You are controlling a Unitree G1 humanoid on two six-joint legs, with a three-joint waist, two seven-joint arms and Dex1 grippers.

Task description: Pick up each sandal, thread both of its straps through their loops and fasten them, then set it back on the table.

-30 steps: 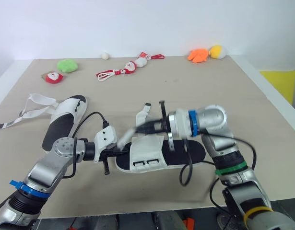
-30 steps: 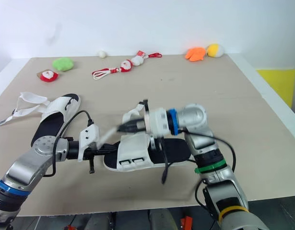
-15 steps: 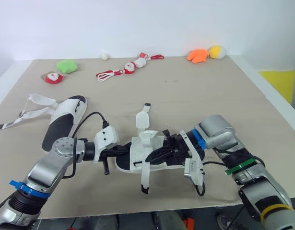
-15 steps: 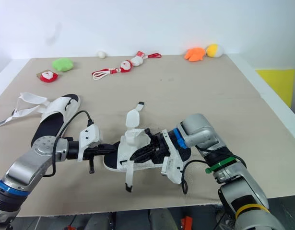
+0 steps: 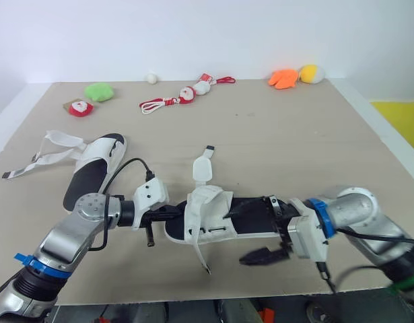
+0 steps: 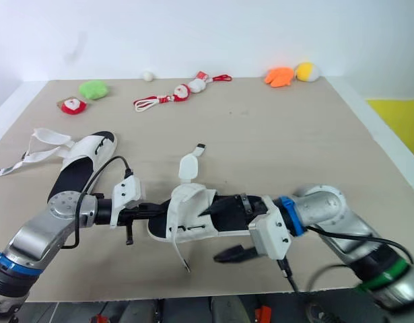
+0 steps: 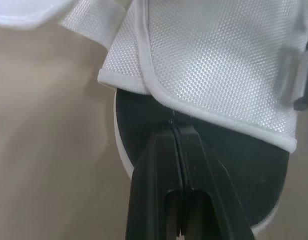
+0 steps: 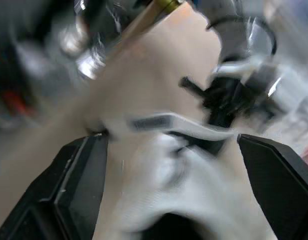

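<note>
Meanwhile left hand [image 5: 167,214] pinches the near sandal [image 5: 208,210], right hand [image 5: 250,234] gapes wide, second sandal [image 5: 92,165] lies well apart

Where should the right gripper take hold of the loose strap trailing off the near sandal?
Probably near the strap's dark tip, coming from the robot's right, where the open right gripper sits. That end trails clear of the sandal toward the robot, thin and flat, so pinch across its flat faces.

Green plush [image 5: 99,91], orange plush [image 5: 283,79]
</note>
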